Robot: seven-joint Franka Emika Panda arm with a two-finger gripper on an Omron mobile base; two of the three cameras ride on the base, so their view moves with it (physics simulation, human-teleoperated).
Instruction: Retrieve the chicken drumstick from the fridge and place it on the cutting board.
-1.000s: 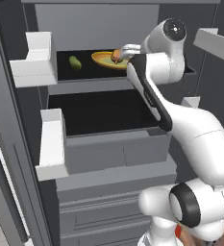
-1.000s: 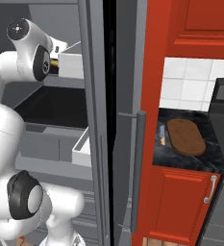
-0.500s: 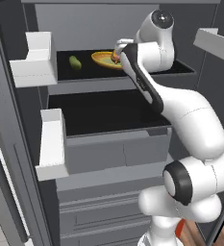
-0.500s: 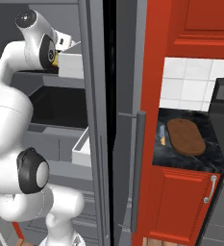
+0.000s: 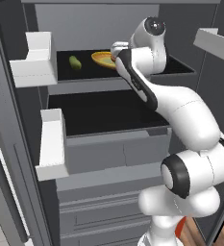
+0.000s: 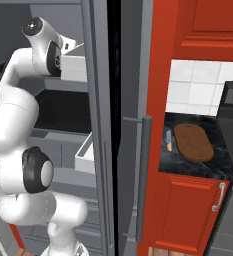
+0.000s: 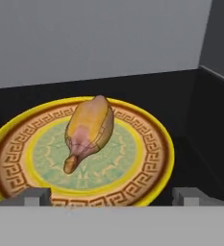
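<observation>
Gripper (image 7: 111, 196) first: from the hand view I see its two grey fingertips (image 7: 34, 196) spread wide apart at the near rim of the yellow plate (image 7: 152, 166), with nothing between them. On that plate lies the chicken drumstick (image 7: 89, 130), golden-orange, its thin end pointing toward the camera and a little left, resting on the pale green centre inside a brown key-pattern band. I can read no lettering or brand anywhere on the plate or shelves.

From the left base view the arm reaches into the open fridge (image 5: 104, 144) at the upper dark shelf, where the plate sits just beside the wrist; a small green vegetable (image 5: 75, 62) lies on the same shelf, apart to the left. White door bins (image 5: 34, 65) hang on the left.

Over in the right base view, the cutting board (image 6: 192, 142) rests on a dark speckled counter (image 6: 208, 167) beyond the red cabinets (image 6: 188, 215), beneath white wall tiles. Something small lies just left of the board, possibly a knife; it is too small to tell.
</observation>
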